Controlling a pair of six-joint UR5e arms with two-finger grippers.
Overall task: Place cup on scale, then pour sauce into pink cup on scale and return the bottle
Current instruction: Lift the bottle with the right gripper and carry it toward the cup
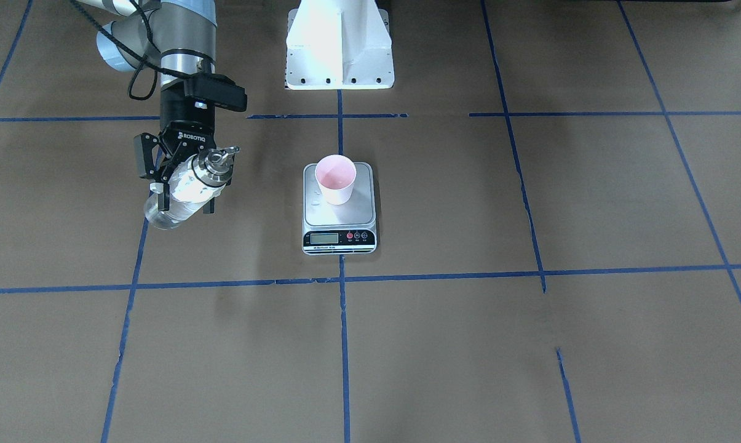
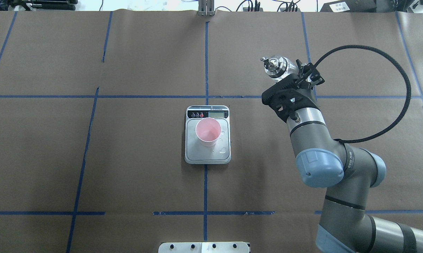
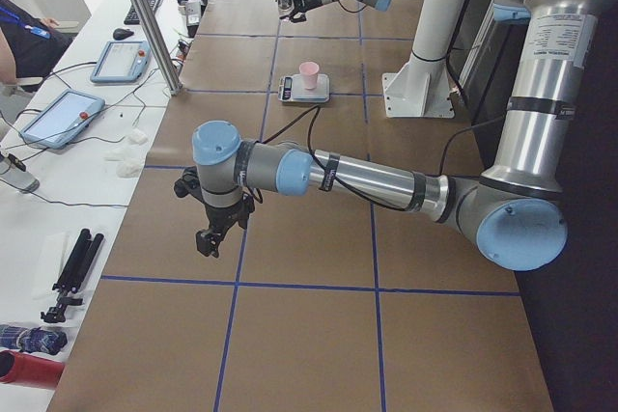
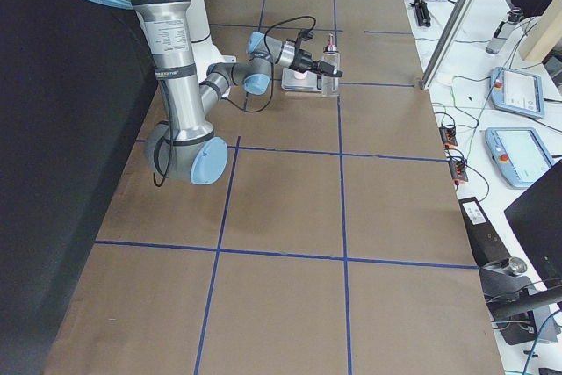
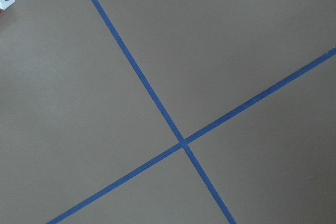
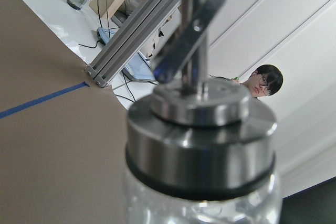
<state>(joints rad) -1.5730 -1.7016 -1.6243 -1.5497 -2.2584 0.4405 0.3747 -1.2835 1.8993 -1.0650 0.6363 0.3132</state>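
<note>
The pink cup [image 1: 336, 178] stands upright on the scale [image 1: 339, 215], on the half of its steel platform nearer the robot; both also show in the overhead view, the cup [image 2: 208, 131] and the scale [image 2: 207, 157]. My right gripper [image 1: 182, 184] is shut on the clear glass bottle [image 1: 192, 181], to the robot's right of the scale and apart from it. The bottle's silver pour-spout cap [image 6: 199, 129] fills the right wrist view. The bottle [image 4: 330, 63] is tilted well over. The clear sauce is hard to make out. My left gripper [image 3: 206, 241] hangs over bare table far from the scale; it is open.
A few water drops [image 2: 222, 150] lie on the scale's platform beside the cup. The robot's white base [image 1: 339, 49] stands behind the scale. An aluminium post [image 6: 136, 30] and an operator [image 6: 265, 85] are beyond the table's far edge. Blue tape lines [image 5: 181, 142] cross the brown table.
</note>
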